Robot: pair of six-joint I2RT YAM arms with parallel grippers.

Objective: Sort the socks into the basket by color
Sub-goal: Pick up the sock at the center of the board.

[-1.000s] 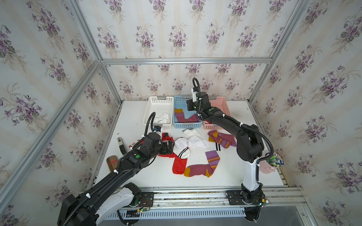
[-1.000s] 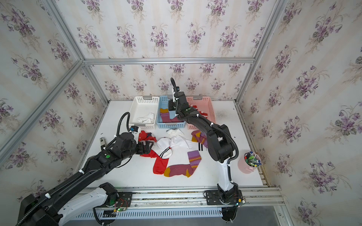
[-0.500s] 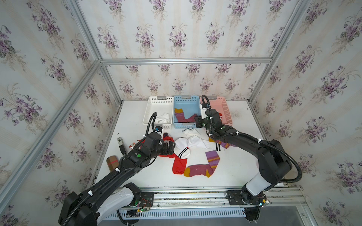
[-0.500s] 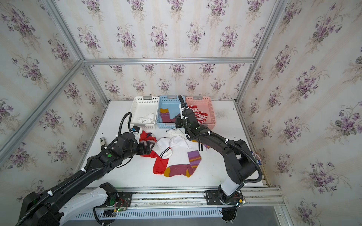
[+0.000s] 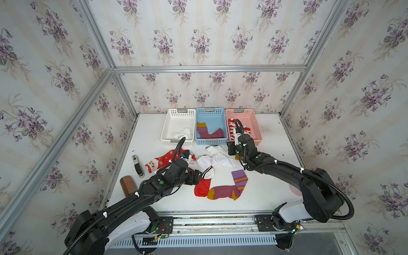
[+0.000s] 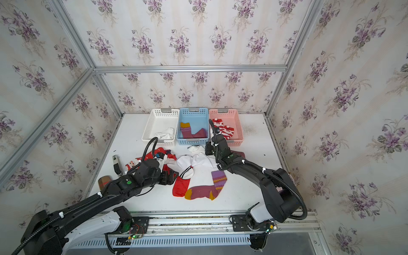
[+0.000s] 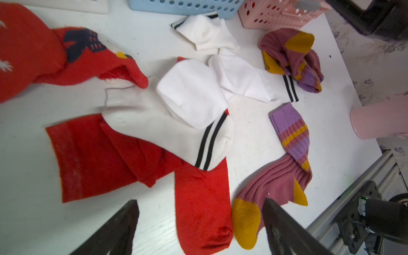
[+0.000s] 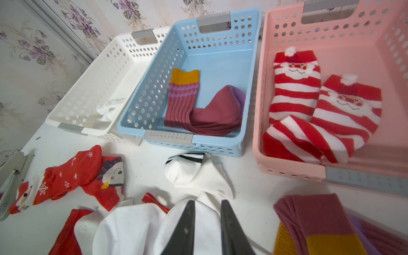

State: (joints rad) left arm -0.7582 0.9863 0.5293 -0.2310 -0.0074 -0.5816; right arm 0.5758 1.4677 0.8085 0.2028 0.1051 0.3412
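Several socks lie mid-table: white black-striped ones (image 5: 218,160), a plain red one (image 5: 202,187), a flat maroon one with mustard toe (image 5: 229,187), a crumpled maroon one (image 7: 291,59) and red Santa ones (image 5: 163,160). My left gripper (image 7: 199,201) is open, its jaws either side of the red sock's toe (image 7: 203,220) and the mustard toe (image 7: 245,223). My right gripper (image 8: 207,202) hovers low over a white sock (image 8: 207,223), jaws a narrow gap apart, clamping nothing. The white basket (image 5: 178,112) holds a white sock, the blue basket (image 5: 210,111) a maroon one, the pink basket (image 5: 242,112) striped Santa socks (image 8: 309,106).
A stapler (image 5: 138,166) and a brown block (image 5: 128,185) lie near the table's left edge. A pink cup (image 7: 375,119) stands at the right, mostly behind my right arm. The three baskets line the back wall.
My right arm has swung down from above the baskets to the white socks on the table. My left gripper stays by the red sock, its jaws drawn in slightly.
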